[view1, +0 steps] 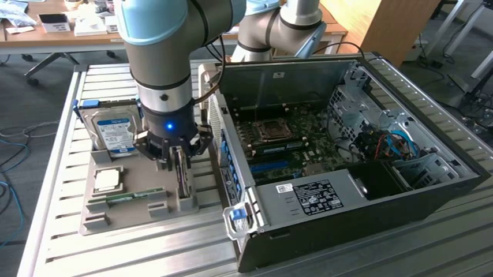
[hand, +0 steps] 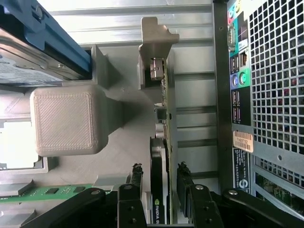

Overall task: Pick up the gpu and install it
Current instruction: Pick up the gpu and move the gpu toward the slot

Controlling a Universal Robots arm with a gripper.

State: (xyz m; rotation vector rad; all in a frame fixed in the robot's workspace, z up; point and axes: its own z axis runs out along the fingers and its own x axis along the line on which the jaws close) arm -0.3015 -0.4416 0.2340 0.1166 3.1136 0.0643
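The gpu (view1: pixel 183 180) stands on edge in a slot of the grey holder tray (view1: pixel 115 222), just beside the computer case. In the wrist view I look down along the card's top edge (hand: pixel 159 156), black cooler on one face, green board on the other, silver bracket (hand: pixel 154 47) at the far end. My gripper (view1: pixel 177 156) hangs straight over the card, and its two black fingertips (hand: pixel 137 168) straddle the card's near end (hand: pixel 159 167). A narrow gap shows on each side, so the gripper is open and holds nothing.
On the tray are a hard drive (view1: pixel 114 131) with a blue label, a processor (view1: pixel 108 180) and a green memory stick (view1: pixel 127 197). The open computer case (view1: pixel 431 190) lies at the exterior view's right, motherboard (view1: pixel 285 144) exposed. Its rear panel (hand: pixel 270 95) is close to the card.
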